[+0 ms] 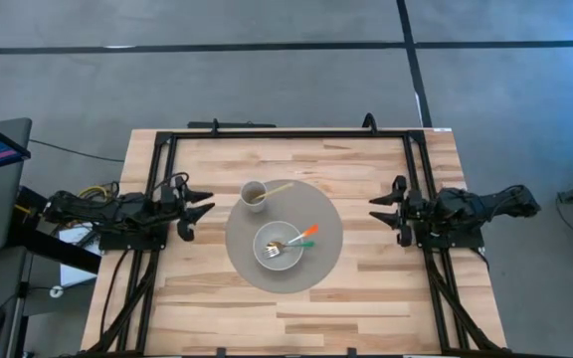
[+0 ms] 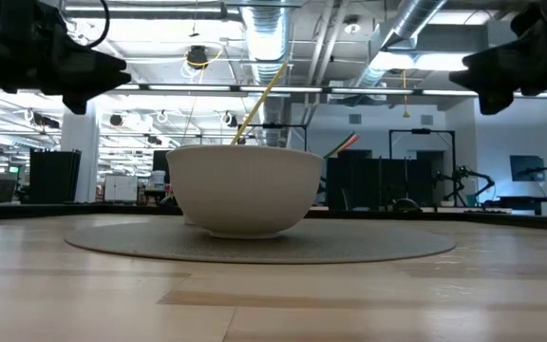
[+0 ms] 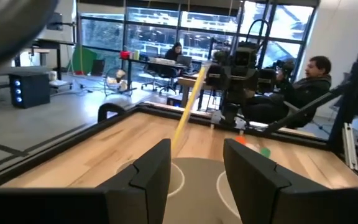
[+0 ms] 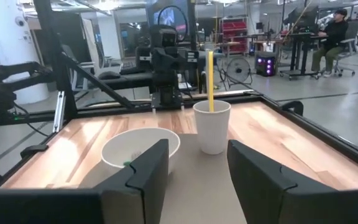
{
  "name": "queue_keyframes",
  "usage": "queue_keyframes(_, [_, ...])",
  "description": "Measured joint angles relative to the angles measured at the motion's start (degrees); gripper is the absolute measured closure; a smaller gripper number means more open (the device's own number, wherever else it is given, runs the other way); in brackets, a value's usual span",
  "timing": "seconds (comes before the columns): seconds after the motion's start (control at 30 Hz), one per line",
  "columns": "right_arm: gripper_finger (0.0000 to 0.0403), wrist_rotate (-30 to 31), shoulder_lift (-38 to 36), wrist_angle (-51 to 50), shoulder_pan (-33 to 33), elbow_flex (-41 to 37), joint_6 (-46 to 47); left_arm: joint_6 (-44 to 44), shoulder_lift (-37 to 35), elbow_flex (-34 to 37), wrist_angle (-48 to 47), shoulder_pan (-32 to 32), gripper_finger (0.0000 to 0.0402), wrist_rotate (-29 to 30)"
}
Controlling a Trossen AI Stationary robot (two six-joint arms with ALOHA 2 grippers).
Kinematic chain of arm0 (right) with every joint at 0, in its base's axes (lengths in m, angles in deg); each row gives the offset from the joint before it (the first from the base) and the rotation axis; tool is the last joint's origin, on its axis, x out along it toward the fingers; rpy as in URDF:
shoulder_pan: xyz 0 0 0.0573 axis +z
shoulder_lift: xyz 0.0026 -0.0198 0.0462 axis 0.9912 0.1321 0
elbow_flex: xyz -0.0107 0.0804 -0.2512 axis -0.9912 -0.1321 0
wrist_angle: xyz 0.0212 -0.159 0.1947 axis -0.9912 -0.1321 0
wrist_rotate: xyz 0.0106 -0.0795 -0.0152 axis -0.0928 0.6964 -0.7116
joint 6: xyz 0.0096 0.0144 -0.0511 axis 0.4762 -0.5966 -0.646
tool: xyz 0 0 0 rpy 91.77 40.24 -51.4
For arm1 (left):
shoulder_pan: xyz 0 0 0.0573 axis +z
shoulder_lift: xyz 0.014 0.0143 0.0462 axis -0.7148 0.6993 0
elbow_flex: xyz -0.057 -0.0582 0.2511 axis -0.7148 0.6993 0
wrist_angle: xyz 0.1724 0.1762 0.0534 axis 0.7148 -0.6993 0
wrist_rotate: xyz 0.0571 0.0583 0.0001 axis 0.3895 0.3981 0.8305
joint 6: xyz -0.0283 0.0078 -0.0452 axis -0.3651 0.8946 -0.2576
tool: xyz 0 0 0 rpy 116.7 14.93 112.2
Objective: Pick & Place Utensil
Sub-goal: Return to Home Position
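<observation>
A white bowl (image 1: pixel 279 247) stands on a round grey mat (image 1: pixel 285 239) at the table's middle. Two utensils, one with an orange and one with a green handle (image 1: pixel 297 239), lie in the bowl, their handles leaning on the right rim. A white cup (image 1: pixel 255 194) on the mat's far left part holds a yellow stick (image 1: pixel 279 188) that leans out over its rim. My left gripper (image 1: pixel 199 207) is open at the table's left edge and points toward the mat. My right gripper (image 1: pixel 384 214) is open at the right edge, facing the mat. Both touch nothing.
A black metal frame (image 1: pixel 286 133) runs along the table's far, left and right edges. Bare wood lies on the near side of the mat (image 1: pixel 286 318). People sit at desks in the room beyond (image 3: pixel 309 81).
</observation>
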Motion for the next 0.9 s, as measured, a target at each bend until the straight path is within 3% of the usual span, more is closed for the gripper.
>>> queue_keyframes(0.13, [0.0242,-0.1,0.0,0.3,0.0,-0.9,0.0,0.0,0.0,0.0,0.0,0.0,0.0253,-1.6])
queue_keyframes(0.3, [0.0241,-4.7,0.0,5.3,0.0,-3.3,-1.6,0.8,0.1,0.0,-0.1,0.0,0.0253,-2.4])
queue_keyframes(0.9, [0.0241,-4.5,0.5,6.1,-0.1,-4.1,-2.0,1.4,0.2,0.0,0.4,0.0,0.0253,-2.4])
